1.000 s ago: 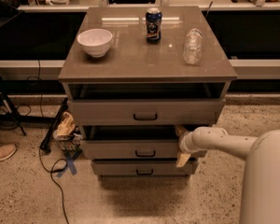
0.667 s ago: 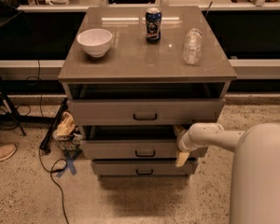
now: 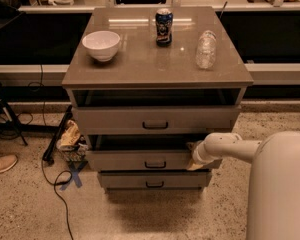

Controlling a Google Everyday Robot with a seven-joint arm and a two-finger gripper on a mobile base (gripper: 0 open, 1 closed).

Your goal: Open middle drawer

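Subject of inspection: the middle drawer [image 3: 125, 160], centre one of three in the cabinet [image 3: 140, 66], between the uppermost drawer [image 3: 110, 120] and the lowest drawer [image 3: 122, 180]. A dark gap shows along its upper edge, so I judge it part-way out and not fully open.

Gripper [image 3: 194, 157] sits against the 3 o'clock end of the drawer front, at the end of the pale arm [image 3: 225, 146] that reaches in from the robot body at 4 o'clock. The jaws stand partly open and are closing.

Handling assessment: the front is a flat, stiff panel, smooth and probably slick, with little purchase on its face. The one proper hold is the small black bar handle [image 3: 155, 164] at centre, well toward 9 o'clock of the gripper. I judge that a pull at the end could skew the box in its runners, while a pull at the bar should run straight. Weight is unknown, as the contents are not visible.

Risk noted: the bowl [image 3: 101, 44] at 10 o'clock on the top, the can [image 3: 163, 27] at 12 and the clear bottle [image 3: 206, 49] at 2 stand loose, so a jerk could topple them.
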